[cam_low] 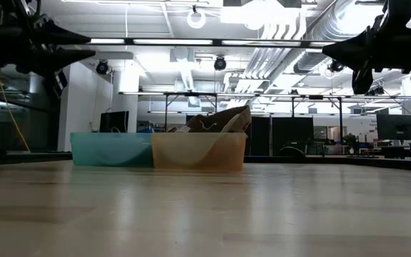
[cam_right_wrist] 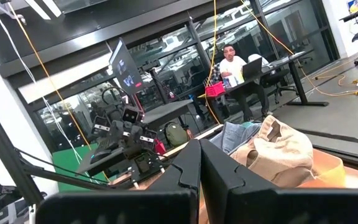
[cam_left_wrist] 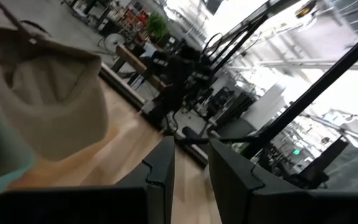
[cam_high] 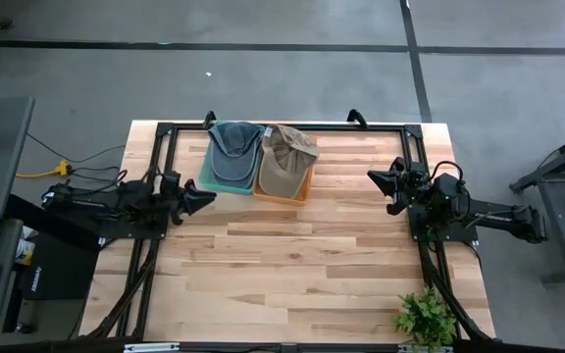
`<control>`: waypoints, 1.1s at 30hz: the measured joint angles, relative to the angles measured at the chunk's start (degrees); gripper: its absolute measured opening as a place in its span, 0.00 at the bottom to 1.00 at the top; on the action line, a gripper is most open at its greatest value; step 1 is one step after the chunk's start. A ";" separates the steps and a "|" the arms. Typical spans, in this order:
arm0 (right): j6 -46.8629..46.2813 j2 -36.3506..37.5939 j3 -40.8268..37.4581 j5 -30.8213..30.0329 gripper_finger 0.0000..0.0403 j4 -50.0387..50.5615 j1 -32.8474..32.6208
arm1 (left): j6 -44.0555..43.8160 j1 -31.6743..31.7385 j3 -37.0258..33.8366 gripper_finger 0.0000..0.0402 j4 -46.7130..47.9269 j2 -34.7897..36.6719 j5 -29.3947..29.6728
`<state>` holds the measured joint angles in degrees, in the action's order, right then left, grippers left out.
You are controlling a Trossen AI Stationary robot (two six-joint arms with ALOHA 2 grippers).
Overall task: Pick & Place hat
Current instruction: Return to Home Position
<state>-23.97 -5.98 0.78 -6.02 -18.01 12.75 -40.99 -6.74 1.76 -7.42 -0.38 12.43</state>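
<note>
Two hats lie in bins at the table's far middle. A blue-grey cap fills the teal bin, and a tan cap fills the orange bin, sticking up above its rim. My left gripper hovers above the table, left of the teal bin, pointing toward the bins. Its fingers stand a little apart with nothing between them. My right gripper hovers to the right of the orange bin, shut and holding nothing. Both caps also show in the right wrist view.
A black frame runs along the table's far edge and down both sides by the arms. A small green plant stands at the near right corner. Bare wood spreads across the middle and near part. A person sits far behind.
</note>
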 joint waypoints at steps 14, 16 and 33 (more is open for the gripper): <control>0.00 0.00 0.00 0.00 0.00 0.02 0.00 | 0.00 0.00 0.15 0.19 6.33 0.00 0.07; 0.00 0.00 0.00 0.00 0.00 0.03 0.01 | 0.00 0.00 0.15 0.19 6.33 0.02 0.07; 0.00 0.00 0.00 0.02 0.00 0.03 0.01 | 0.00 0.00 0.20 0.19 6.51 0.00 0.07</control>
<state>-23.97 -5.98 0.78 -6.00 -17.98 12.76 -40.99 -6.74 1.96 -0.91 -0.38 12.49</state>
